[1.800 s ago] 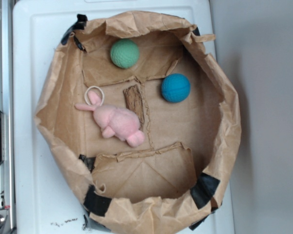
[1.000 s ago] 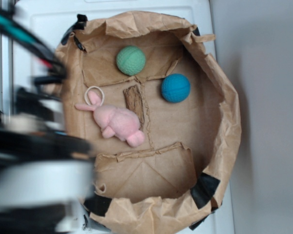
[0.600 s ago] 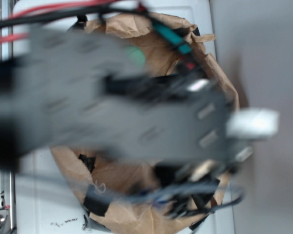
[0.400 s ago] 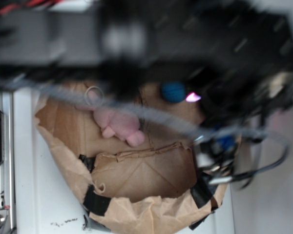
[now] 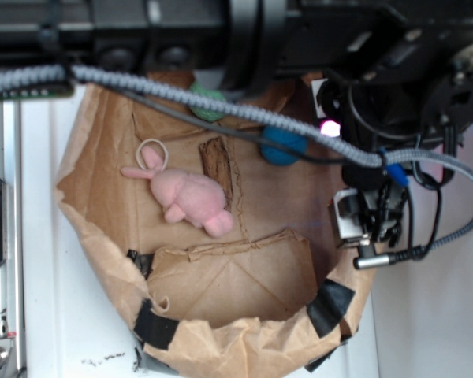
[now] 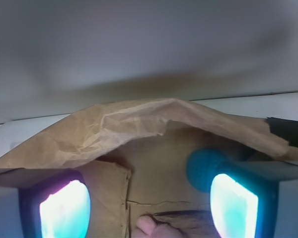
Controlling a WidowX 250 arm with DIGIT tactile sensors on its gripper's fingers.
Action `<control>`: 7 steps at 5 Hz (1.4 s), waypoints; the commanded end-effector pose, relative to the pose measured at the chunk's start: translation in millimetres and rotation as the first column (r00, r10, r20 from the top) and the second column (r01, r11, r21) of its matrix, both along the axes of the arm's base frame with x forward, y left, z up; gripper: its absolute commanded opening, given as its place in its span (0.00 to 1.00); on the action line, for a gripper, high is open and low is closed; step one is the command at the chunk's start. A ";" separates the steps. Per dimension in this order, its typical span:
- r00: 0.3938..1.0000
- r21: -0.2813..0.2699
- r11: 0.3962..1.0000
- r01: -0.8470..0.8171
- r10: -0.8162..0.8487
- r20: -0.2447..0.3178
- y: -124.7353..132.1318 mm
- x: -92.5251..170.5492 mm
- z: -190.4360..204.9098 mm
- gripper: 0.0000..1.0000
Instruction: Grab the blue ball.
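The arm has swung in over the paper bag [image 5: 94,157]. Its hand [image 6: 149,208] hangs wide open, with the blue ball [image 6: 204,168] just ahead by the right finger, ungrasped.

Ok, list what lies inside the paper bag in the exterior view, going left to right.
Pink plush toy → brown bark-like piece → blue ball, partly hidden under the arm. The green ball is mostly covered by the arm and cable, so I leave it out of the order.
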State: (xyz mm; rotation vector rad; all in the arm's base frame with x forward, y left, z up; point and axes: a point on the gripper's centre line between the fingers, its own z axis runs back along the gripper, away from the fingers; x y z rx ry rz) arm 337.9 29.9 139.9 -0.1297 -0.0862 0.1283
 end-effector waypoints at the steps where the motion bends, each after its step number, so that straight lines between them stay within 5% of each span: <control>1: 0.998 0.010 1.000 0.001 -0.001 0.068 1.9 7.0 20.3 1.00; 2: 0.992 0.021 0.999 0.033 -0.035 0.118 -0.2 -14.5 11.4 1.00; 4: 0.989 0.020 0.996 0.084 -0.085 0.119 27.4 -43.3 0.2 1.00; 7: 0.988 0.081 0.996 0.026 -0.038 0.152 23.1 -14.7 -57.8 1.00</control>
